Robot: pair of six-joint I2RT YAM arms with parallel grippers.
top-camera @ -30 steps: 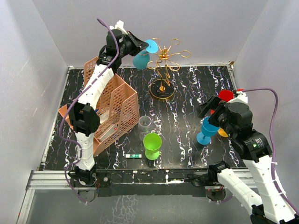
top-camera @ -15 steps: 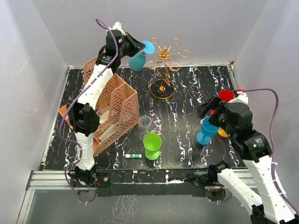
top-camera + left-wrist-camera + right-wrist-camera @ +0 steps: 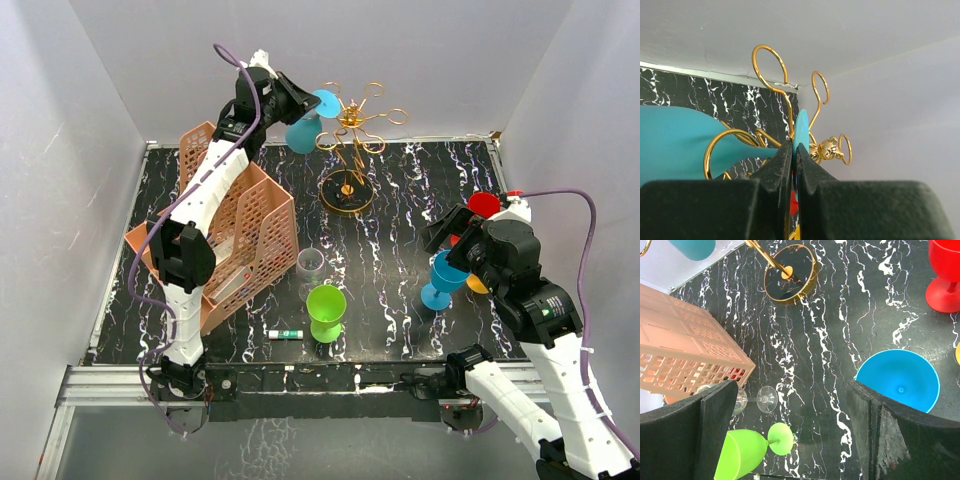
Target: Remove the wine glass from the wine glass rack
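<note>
The wine glass (image 3: 300, 134), teal, hangs tilted high at the left of the wine glass rack (image 3: 350, 120). Its foot is pinched edge-on by the left gripper (image 3: 306, 102). The left wrist view shows the foot's rim close among the gold loops. The right gripper (image 3: 790, 407) stands spread wide near a blue glass (image 3: 900, 380).

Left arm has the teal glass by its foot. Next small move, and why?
Probably ease the left gripper leftward, away from the wine glass rack: it is shut on the foot of the teal wine glass, which sits close by the gold loops.
</note>
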